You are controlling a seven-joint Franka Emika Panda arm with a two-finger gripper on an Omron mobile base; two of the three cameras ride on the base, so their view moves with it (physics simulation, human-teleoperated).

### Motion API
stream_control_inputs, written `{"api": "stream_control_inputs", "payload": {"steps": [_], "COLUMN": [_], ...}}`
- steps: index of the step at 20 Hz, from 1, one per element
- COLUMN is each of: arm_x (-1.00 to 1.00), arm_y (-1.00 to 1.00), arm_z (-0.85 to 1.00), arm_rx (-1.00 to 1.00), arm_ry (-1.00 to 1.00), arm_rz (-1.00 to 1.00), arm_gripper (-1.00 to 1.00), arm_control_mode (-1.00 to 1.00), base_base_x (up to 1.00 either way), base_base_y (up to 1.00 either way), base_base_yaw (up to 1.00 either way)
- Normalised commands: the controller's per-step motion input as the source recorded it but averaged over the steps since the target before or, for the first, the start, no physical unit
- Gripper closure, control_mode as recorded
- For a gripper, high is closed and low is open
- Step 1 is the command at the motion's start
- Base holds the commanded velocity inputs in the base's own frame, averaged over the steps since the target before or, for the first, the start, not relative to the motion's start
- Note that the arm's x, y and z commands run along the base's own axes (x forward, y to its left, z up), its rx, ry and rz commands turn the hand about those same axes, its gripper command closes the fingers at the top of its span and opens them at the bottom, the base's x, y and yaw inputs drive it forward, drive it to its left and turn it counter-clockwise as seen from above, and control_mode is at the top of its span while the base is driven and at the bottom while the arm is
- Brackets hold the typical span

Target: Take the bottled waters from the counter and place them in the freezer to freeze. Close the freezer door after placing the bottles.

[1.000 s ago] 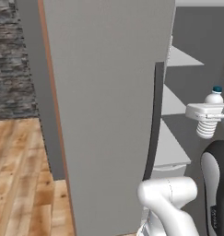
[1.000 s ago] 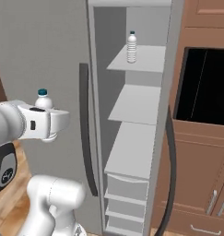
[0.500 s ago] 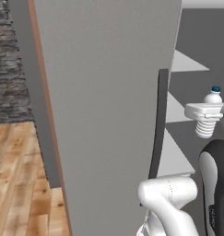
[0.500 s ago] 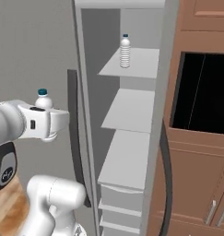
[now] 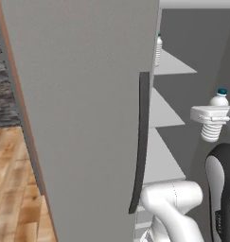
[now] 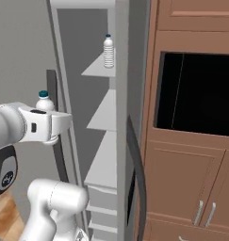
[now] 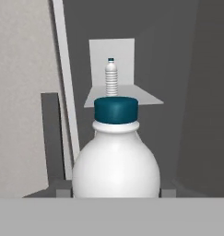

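Wood-plank flooring [image 5: 14, 189] and a dark stone wall [image 5: 3, 90] occupy the left edge of the left base view; brown cabinetry [image 6: 191, 183] with a black oven recess [image 6: 198, 94] stands at the right of the right base view. Between them the freezer [image 6: 90, 28] stands open, grey inside with pale shelves. The closed door [image 5: 83, 104] beside it, with its dark bar handle [image 5: 141, 142], fills much of the left base view.

One bottled water [image 6: 108, 52] stands upright near the front edge of the top shelf [image 6: 97, 69]; the door edge cuts it off in the left base view.

The gripper [image 7: 115, 191] is pinched around the second bottled water [image 7: 116, 152], held upright outside the compartment, facing the shelves. The fingertips show on both sides of the bottle body, and the bottle's lower half is cut off in the hand view.
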Motion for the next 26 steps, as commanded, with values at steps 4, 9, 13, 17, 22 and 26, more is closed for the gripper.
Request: {"api": "stream_control_inputs", "payload": {"steps": [4,9,13,17,22,26], "arm_x": [0.00,0.00,0.00,0.00,0.00,0.05], "arm_y": [0.00,0.00,0.00,0.00,0.00,0.00], "arm_z": [0.00,0.00,0.00,0.00,0.00,0.00], "arm_rx": [0.00,0.00,0.00,0.00,0.00,0.00], "arm_ry": [0.00,0.00,0.00,0.00,0.00,0.00], "arm_rz": [0.00,0.00,0.00,0.00,0.00,-0.04], "arm_gripper": [1.00,1.00,1.00,1.00,1.00,1.00], "arm_control_mode": [1.00,1.00,1.00,1.00,1.00,-1.00], "base_base_x": [0.01,0.02,0.00,0.00,0.05,0.08], "base_base_y": [-0.41,-0.27,0.00,0.00,0.00,0.00], "base_base_yaw": [-0.06,-0.08,-0.05,-0.03,-0.03,-0.07]}}
